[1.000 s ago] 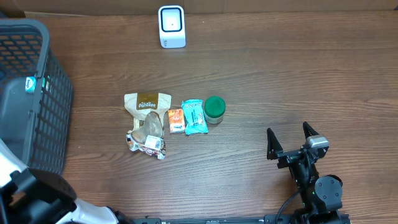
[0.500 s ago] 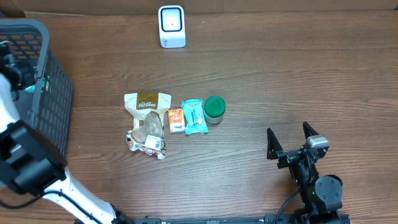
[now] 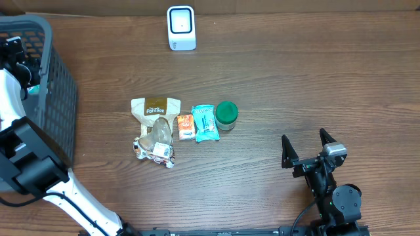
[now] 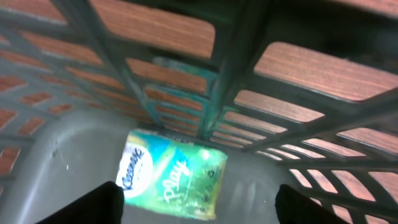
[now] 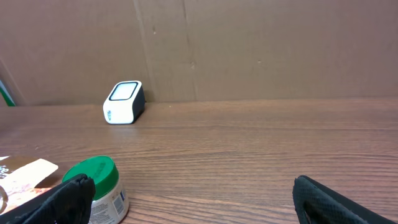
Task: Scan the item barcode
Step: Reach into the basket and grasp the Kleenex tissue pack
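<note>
A green and white Kleenex tissue pack (image 4: 171, 174) lies on the grey floor of the dark mesh basket (image 3: 60, 98), against its lattice wall. My left gripper (image 4: 199, 208) is down inside the basket, just above the pack, open, with a dark finger on each side and nothing between them. From overhead the left gripper (image 3: 14, 54) sits over the basket's far side, and a bit of the pack (image 3: 33, 88) shows beside it. The white barcode scanner (image 3: 181, 27) stands at the table's far edge. Open and empty, my right gripper (image 3: 307, 145) rests at the front right.
Mid-table lie a tan snack bag (image 3: 155, 108), a foil packet (image 3: 156, 145), an orange packet (image 3: 186, 126), a teal bar (image 3: 205, 122) and a green-lidded jar (image 3: 226, 114). In the right wrist view the jar (image 5: 93, 186) is near left and the scanner (image 5: 123, 102) far left.
My left arm has swung up from the front left corner and reached into the basket, its jaws narrowing a little. The right arm and the table items have not moved.
</note>
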`<state>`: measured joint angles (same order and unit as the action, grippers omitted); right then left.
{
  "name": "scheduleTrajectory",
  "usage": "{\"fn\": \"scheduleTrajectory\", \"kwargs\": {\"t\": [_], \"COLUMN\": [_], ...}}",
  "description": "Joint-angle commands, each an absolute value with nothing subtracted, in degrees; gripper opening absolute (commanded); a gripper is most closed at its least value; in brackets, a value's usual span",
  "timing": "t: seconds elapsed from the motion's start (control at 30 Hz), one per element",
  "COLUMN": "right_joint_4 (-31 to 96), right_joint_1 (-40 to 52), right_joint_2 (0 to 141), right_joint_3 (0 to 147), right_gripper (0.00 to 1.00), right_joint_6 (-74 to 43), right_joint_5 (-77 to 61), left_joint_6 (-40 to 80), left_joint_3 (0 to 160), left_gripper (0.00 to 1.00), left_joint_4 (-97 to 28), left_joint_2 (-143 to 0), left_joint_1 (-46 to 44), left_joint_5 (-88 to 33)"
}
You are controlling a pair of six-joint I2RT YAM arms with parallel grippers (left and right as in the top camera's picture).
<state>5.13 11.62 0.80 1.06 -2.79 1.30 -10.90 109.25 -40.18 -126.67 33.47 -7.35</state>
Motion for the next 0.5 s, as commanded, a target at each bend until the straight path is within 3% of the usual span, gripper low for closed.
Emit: {"fn": "scheduleTrajectory", "kwargs": {"t": [0.0,0.13,0.47], "right_joint_4": [4.7,4.7,4.7], "right_joint_1": [11.6,11.6,11.6], "right_joint_2": [0.2,0.2,0.2], "right_joint_3": [0.4,0.4,0.4], "right_gripper": [1.0,1.0,1.0], "right_joint_6": [-2.5,-2.5,-2.5], "right_joint_5": [1.0,1.0,1.0], "left_joint_6": [-12.7,-8.5,1.3], "left_joint_3": [107.8,107.8,107.8], "left_gripper": [0.75,0.64,0.66], "left_joint_4": [-41.6,-41.7,-44.8], "left_joint_2": [-132.9,-133.6,-133.6], "left_joint_1": [33.3,33.3,33.3], "left_joint_5": [-5.3,-1.8,-1.0]}}
